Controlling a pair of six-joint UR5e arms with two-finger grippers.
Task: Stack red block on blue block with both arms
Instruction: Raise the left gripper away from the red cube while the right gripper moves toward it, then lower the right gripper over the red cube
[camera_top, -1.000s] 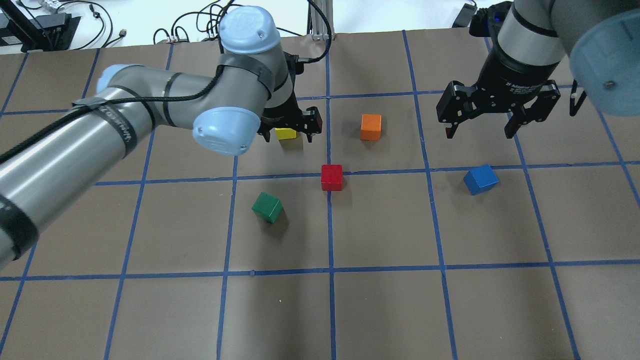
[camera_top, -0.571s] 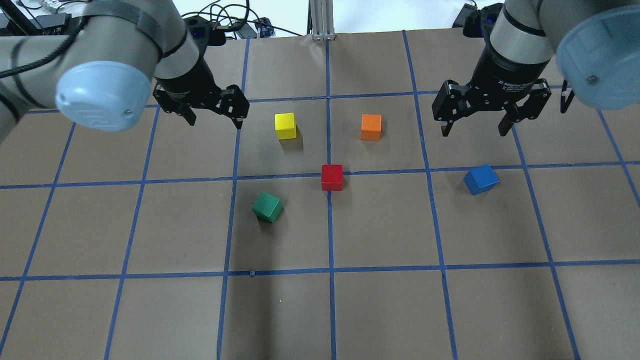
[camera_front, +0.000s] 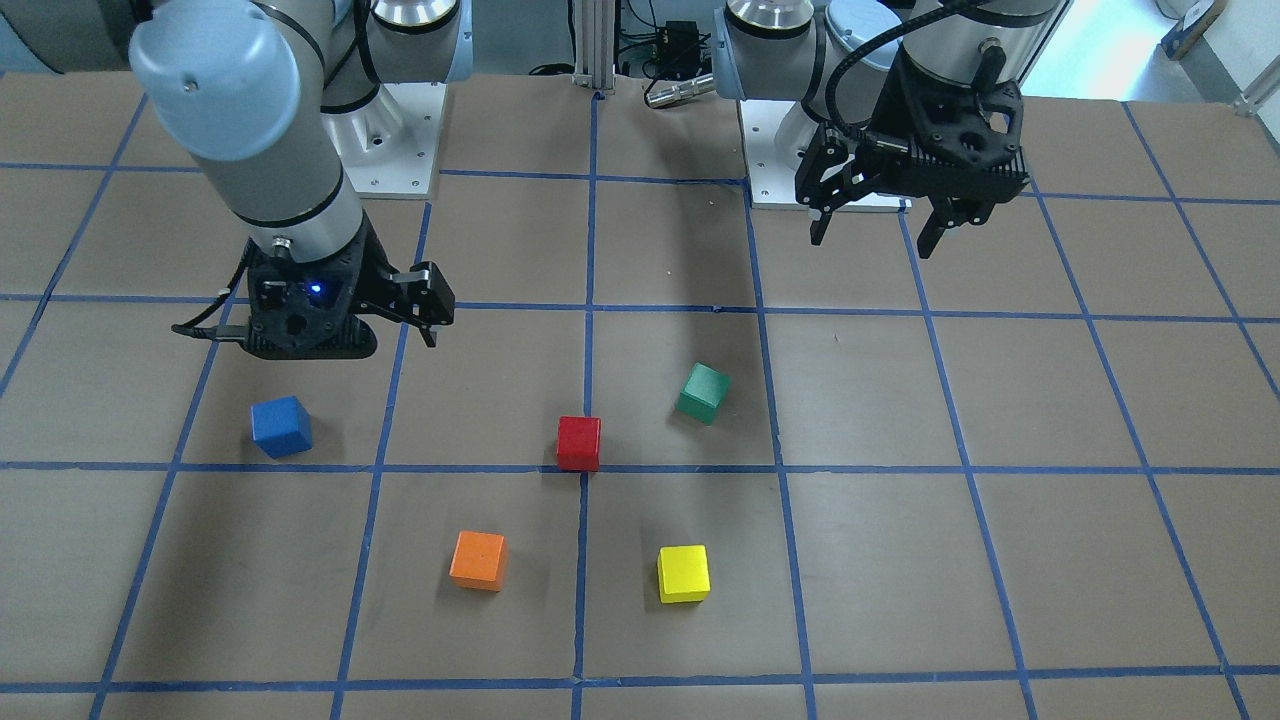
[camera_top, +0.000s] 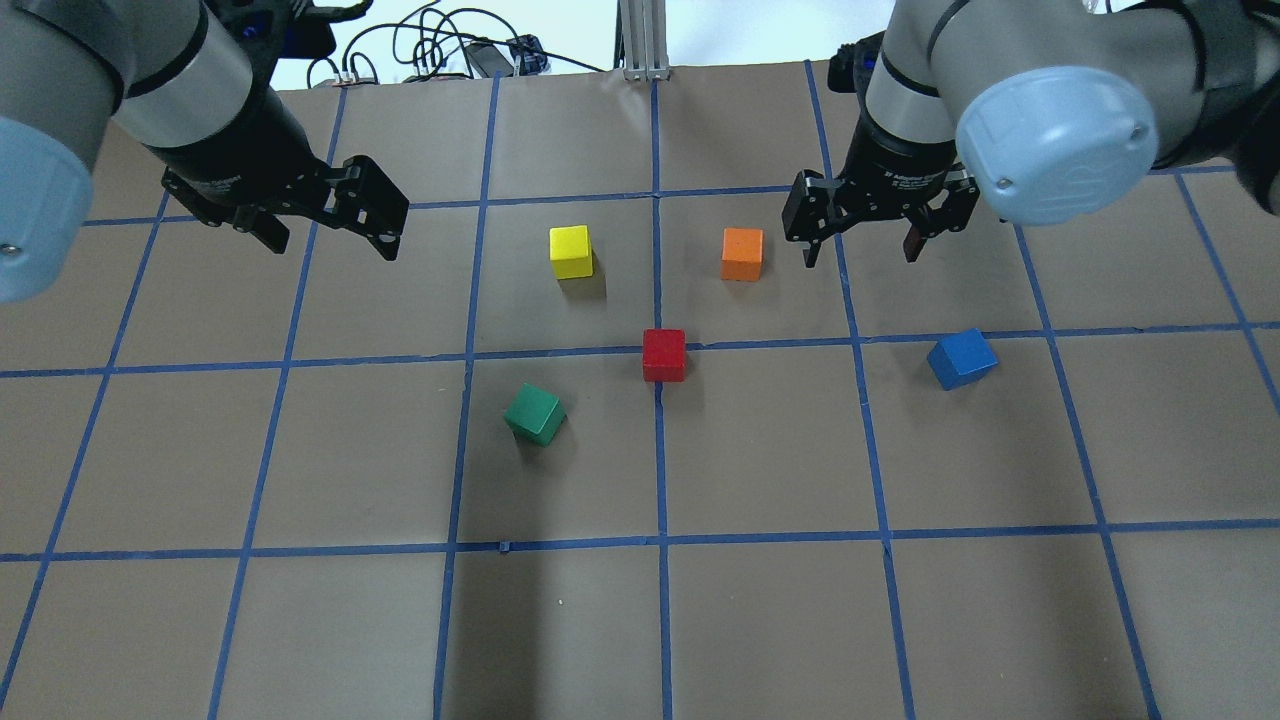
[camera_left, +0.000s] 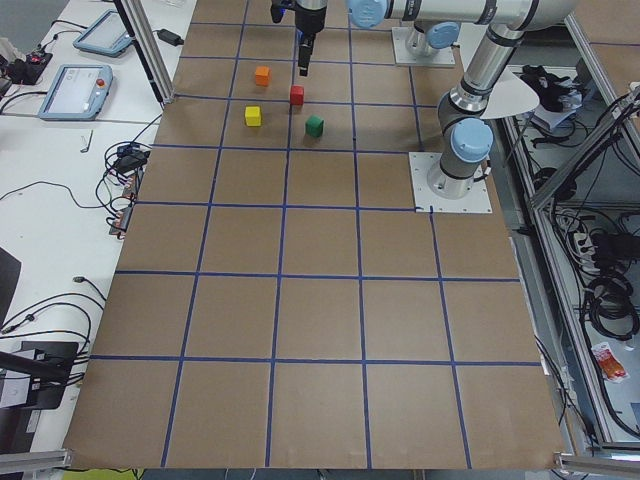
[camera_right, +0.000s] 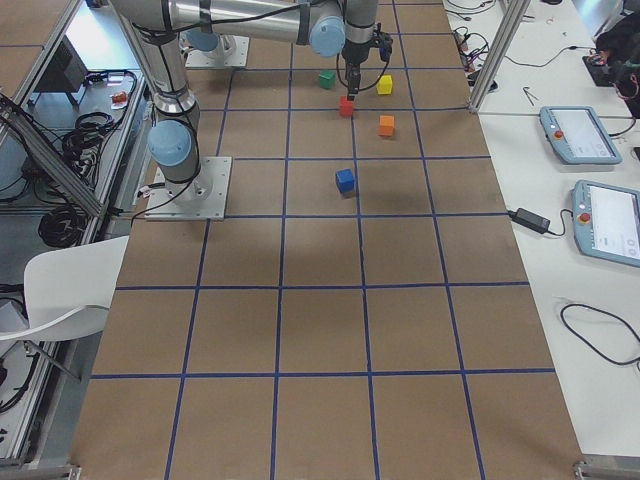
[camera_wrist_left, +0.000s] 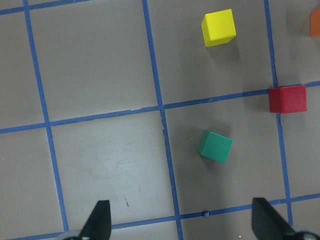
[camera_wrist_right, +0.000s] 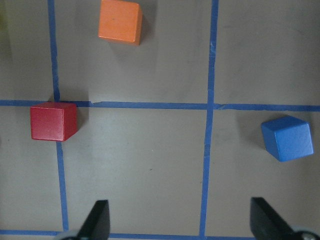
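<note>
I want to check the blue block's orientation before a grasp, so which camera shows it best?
The right wrist-mounted view: the blue block is largest there, unobstructed, its top and sides distinct. Overhead and front-facing views show it whole but smaller; exterior right, tiny. Left wrist and exterior left views miss it.

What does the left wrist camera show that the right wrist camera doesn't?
Only the left wrist view shows the green block and the whole yellow block; orange is just a sliver at its edge. Only the right wrist view shows the blue block and the whole orange block. Both show the red block in full.
</note>
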